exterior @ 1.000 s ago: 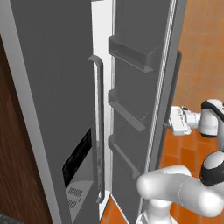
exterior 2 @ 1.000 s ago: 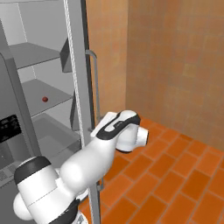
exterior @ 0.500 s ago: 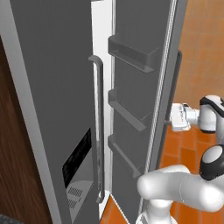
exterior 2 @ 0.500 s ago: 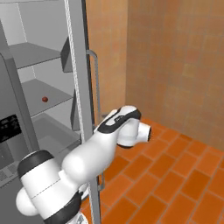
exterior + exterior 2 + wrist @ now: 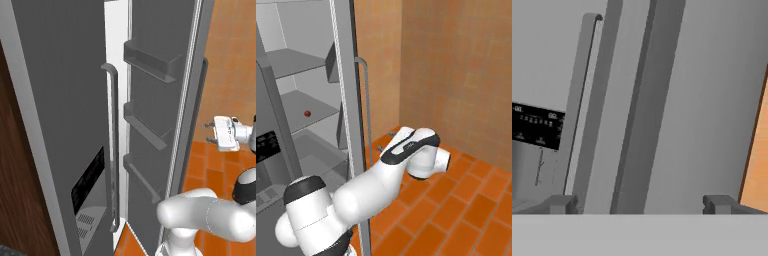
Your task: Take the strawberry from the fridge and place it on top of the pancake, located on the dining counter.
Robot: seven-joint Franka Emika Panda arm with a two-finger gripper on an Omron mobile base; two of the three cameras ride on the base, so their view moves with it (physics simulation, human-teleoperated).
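Note:
The fridge (image 5: 60, 100) stands with its right door (image 5: 165, 110) swung open and its left door shut. A tiny red strawberry (image 5: 307, 113) lies on a middle shelf inside, seen in the right base view. My gripper (image 5: 210, 134) hovers outside the open door, on the door's far side from the strawberry, level with the door's middle. Its tips also peek out just past the door handle (image 5: 366, 100). The fingertips (image 5: 562, 204) stand wide apart with nothing between them, facing the grey door face and its long handle (image 5: 637, 110). The pancake and the dining counter are out of view.
The open door's edge (image 5: 348, 100) stands between my arm and the fridge shelves (image 5: 301, 105). The black dispenser panel (image 5: 87, 180) sits on the shut left door. An orange tiled wall (image 5: 456, 75) and floor (image 5: 466, 210) lie to the right; dark wood panelling (image 5: 15, 190) flanks the fridge's left.
The hand has drawn a little to the right, away from the open door, and the elbow has swung right with it. The jaws stay open; the strawberry has not moved.

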